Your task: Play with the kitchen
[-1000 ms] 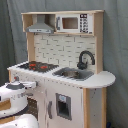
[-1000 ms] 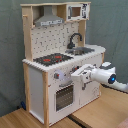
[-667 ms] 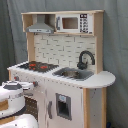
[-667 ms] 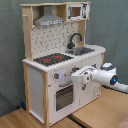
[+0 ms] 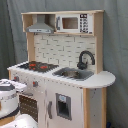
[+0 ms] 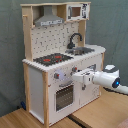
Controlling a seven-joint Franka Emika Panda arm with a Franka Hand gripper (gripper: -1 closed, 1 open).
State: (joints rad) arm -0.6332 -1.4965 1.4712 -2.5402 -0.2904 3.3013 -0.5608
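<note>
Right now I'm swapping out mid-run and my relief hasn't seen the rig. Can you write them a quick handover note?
Claw: at the kitchen front, by the knobs above the oven door; open or shut can't be told.
Kitchen: upright, oven door looks shut. Hob, sink and faucet hold nothing visible.
Done: arm brought up to the front panel.
Left: any actual play with knobs or door.

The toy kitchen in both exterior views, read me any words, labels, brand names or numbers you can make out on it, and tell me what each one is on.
None can be read.
Microwave keypad: rows of small marks beside the door, too blurred to read as digits in both exterior views.
Knobs on the front of the kitchen: no legible markings.
Oven door, hood and robot arm: no text or brand visible.
</note>
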